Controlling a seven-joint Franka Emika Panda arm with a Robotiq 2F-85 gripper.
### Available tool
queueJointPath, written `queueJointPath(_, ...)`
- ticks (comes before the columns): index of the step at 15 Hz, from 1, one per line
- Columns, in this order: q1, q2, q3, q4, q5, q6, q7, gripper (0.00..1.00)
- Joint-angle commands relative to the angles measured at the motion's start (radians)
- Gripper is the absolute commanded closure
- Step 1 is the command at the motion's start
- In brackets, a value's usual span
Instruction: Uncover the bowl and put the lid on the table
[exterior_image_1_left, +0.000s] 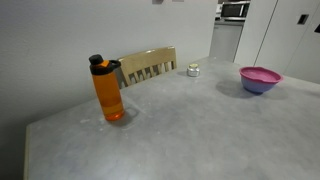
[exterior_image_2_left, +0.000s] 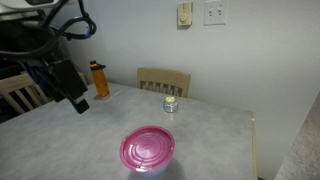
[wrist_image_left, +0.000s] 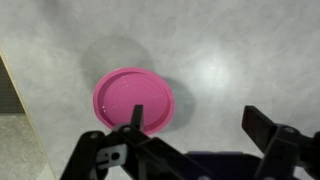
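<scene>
On grey table (exterior_image_1_left: 200, 130), gripper (wrist_image_left: 196, 118) is held above, fingers spread wide, empty. Bowl (exterior_image_1_left: 258, 87) is capped by lid (wrist_image_left: 133, 101), seemingly flush. Risk: lid is seen off-centre under fingers; if closed there, rim could be missed, bowl dragged or tipped.

An orange bottle (exterior_image_1_left: 110, 95) with a dark cap stands upright on the table (exterior_image_1_left: 180, 130), near a wooden chair back (exterior_image_1_left: 150, 65). A tiny white-and-metal jar (exterior_image_1_left: 193, 70) sits by that chair (well apart from the bottle). On the wall above are a switch plate (exterior_image_2_left: 214, 12) and a smaller plate (exterior_image_2_left: 185, 14); a microwave (exterior_image_1_left: 235, 10) shows far behind
</scene>
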Motion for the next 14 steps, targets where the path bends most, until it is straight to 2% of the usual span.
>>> queueJointPath(1, 0.030, 0.125, -0.015, 0.022, 0.045, 0.095, -0.083, 0.00)
queueJointPath(6, 0.042, 0.317, -0.009, 0.068, 0.069, 0.246, -0.161, 0.00)
queueJointPath(11, 0.031, 0.431, 0.021, 0.123, 0.159, 0.278, -0.239, 0.00)
queueJointPath(14, 0.006, 0.514, 0.044, 0.154, 0.128, 0.306, -0.193, 0.00)
